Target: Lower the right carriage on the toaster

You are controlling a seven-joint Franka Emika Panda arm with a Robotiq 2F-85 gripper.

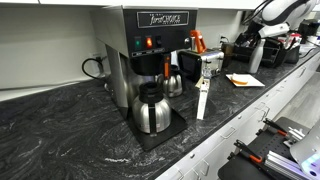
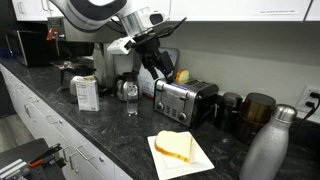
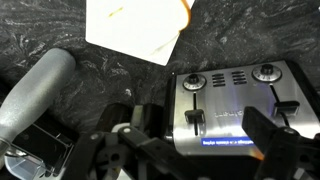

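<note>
The toaster [image 2: 185, 100] is a small steel box on the dark counter; it also shows behind the coffee brewer in an exterior view [image 1: 188, 66]. In the wrist view its steel front [image 3: 235, 100] shows two knobs and two carriage levers, one to the left [image 3: 195, 121] and one to the right [image 3: 287, 106]. My gripper [image 2: 157, 62] hangs just above the toaster's near end. In the wrist view the gripper [image 3: 200, 135] is open and empty. The left lever lies between its fingers, and the right lever is beyond the right finger.
A tall black-and-steel coffee brewer [image 1: 145, 45] with a round steel carafe [image 1: 151, 110] stands on the counter. A slice of bread on white paper [image 2: 175, 148] lies before the toaster. A steel bottle [image 2: 270, 145], a small box [image 2: 87, 92] and a glass [image 2: 132, 97] stand nearby.
</note>
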